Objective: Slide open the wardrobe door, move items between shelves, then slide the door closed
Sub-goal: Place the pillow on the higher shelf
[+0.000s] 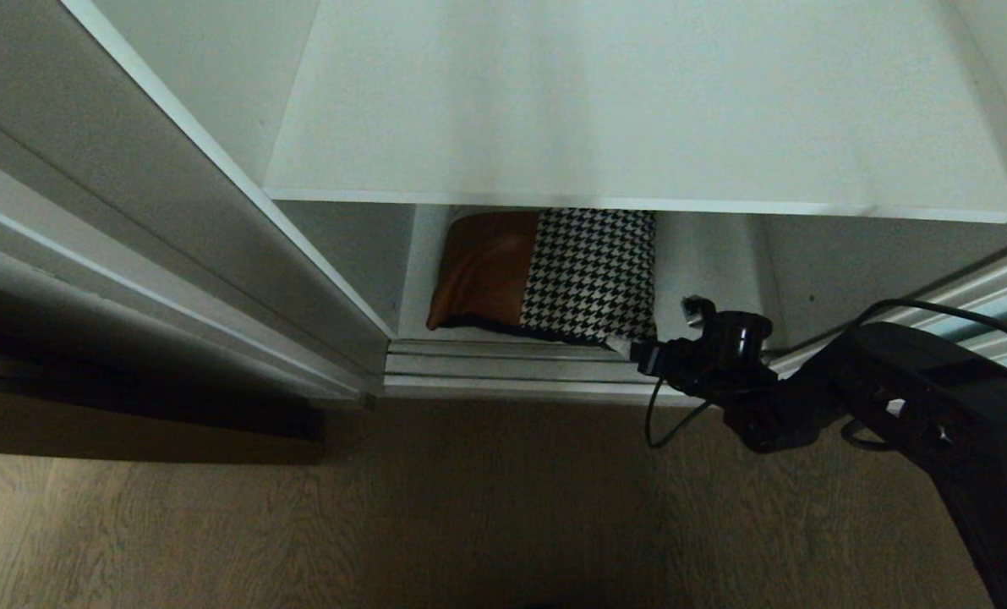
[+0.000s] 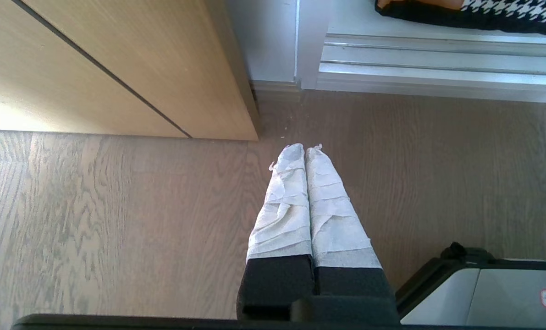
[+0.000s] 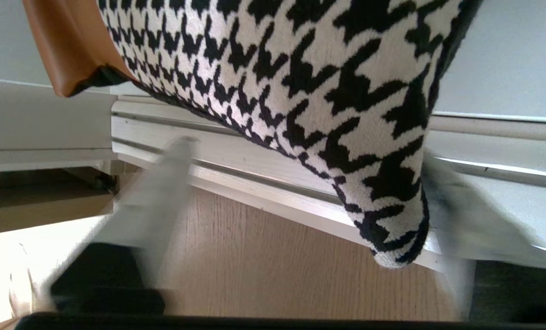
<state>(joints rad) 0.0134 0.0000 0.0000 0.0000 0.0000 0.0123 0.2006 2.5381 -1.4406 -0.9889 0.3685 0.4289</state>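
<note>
At 6 o'clock under upper shelf [image 1: 638, 101]: cushion [image 1: 545, 275] on bottom shelf. Door open; transfer and closing left. Right gripper [image 3: 300, 211] fingers apart around its corner, ungrasped. Left gripper [image 2: 306, 153] together, idle above floor.

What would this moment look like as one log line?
right gripper: open, straddling cushion corner | left gripper: shut, parked over floor | cushion: on bottom shelf

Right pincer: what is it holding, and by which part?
Nothing yet. The right pincer stands open astride the cushion's houndstooth corner; its fingers have not closed on it.
</note>
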